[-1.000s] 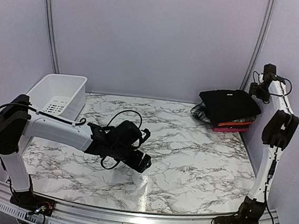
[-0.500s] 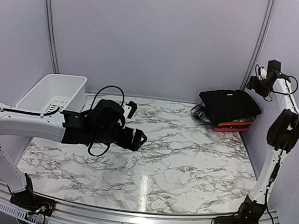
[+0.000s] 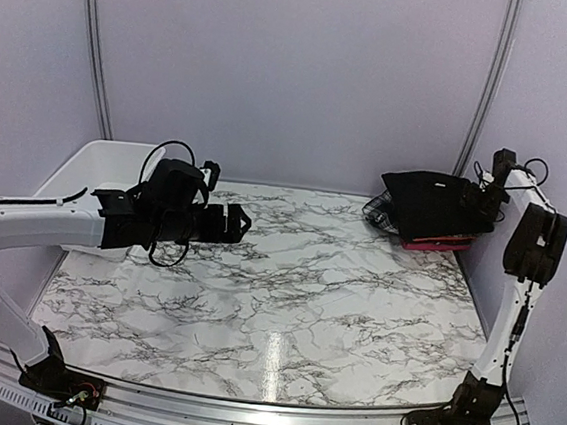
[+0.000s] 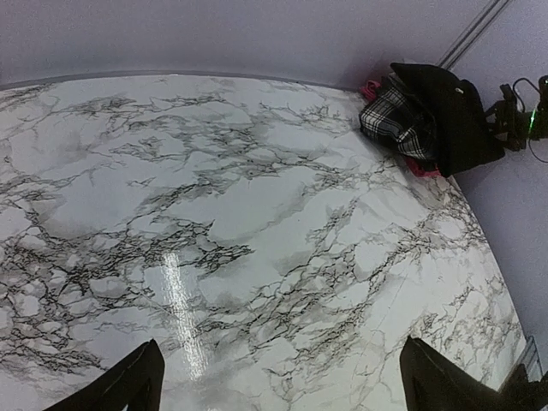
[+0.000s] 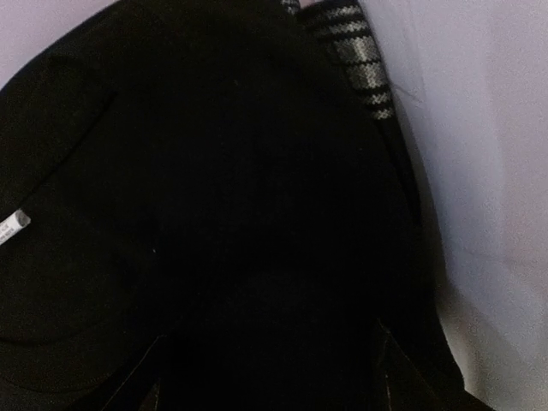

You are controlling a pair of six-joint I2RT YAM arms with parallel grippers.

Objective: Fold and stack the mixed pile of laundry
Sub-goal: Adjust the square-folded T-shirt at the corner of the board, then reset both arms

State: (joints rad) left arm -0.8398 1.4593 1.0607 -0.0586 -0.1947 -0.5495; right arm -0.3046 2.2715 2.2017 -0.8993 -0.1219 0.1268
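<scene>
The laundry pile (image 3: pixel 432 209) sits stacked in the table's back right corner. A large black cloth (image 3: pixel 430 199) lies on top, a black-and-white plaid piece (image 3: pixel 374 214) shows at its left, and a red-pink piece (image 3: pixel 438 246) lies underneath. My right gripper (image 3: pixel 485 197) is at the stack's right edge. In the right wrist view its jaws (image 5: pixel 272 336) stand wide apart against the black cloth (image 5: pixel 214 197), with a plaid edge (image 5: pixel 353 53) behind. My left gripper (image 3: pixel 235 220) hovers open over bare marble at the left; the stack (image 4: pixel 445 116) is far off.
A white slotted basket (image 3: pixel 86 158) stands at the back left, partly behind my left arm. Purple walls close in the back and both sides. The right wall runs right next to the stack. The marble tabletop (image 3: pixel 306 295) lies between the arms.
My left arm has swung back and to the left, toward the basket, its gripper still open. My right gripper has come down from beside the wall onto the stack's right edge.
</scene>
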